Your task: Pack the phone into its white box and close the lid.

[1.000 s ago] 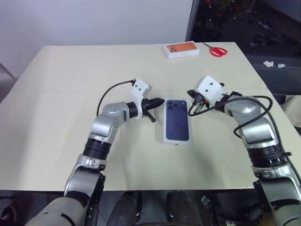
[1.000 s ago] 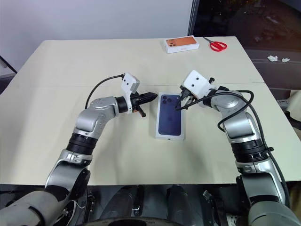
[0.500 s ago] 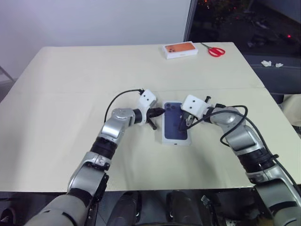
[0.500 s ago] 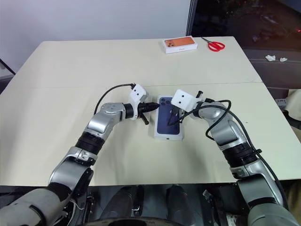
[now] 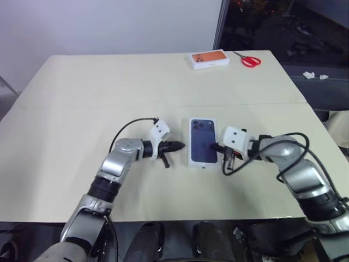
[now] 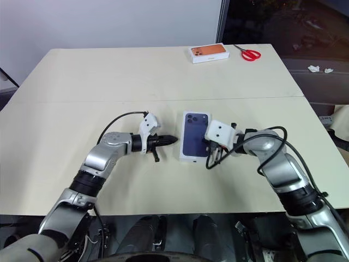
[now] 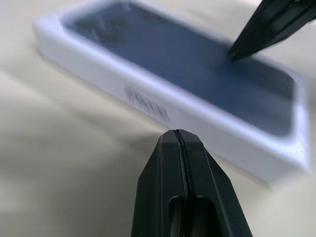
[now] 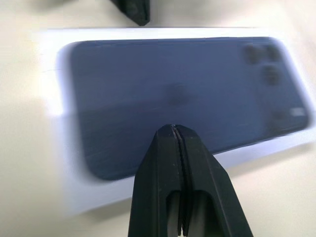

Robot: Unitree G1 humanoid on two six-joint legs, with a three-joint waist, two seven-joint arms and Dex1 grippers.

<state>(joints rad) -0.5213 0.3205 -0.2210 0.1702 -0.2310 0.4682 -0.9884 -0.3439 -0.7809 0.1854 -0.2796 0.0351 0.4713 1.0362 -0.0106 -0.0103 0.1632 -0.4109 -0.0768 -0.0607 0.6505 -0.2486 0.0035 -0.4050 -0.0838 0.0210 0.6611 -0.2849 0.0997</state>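
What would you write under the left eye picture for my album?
Two shut robot hands, left and right, flank a closed white box on the table.

Both arms drew back toward the near edge: left gripper off the box (image 5: pixel 203 141), right gripper still over its right part.

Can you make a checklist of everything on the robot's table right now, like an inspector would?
Surface: cream table, seam across the middle.
Job's things: white box closed, lid with blue phone picture on top; phone itself not seen.
Clutter: orange-topped box and red scissors at the far edge.
Grippers: left gripper shut, beside the white box; right gripper shut, at its other side. Neither holds anything.
Cables: black cable looping at left wrist; another at right wrist.
Surroundings: white wall, dark window.
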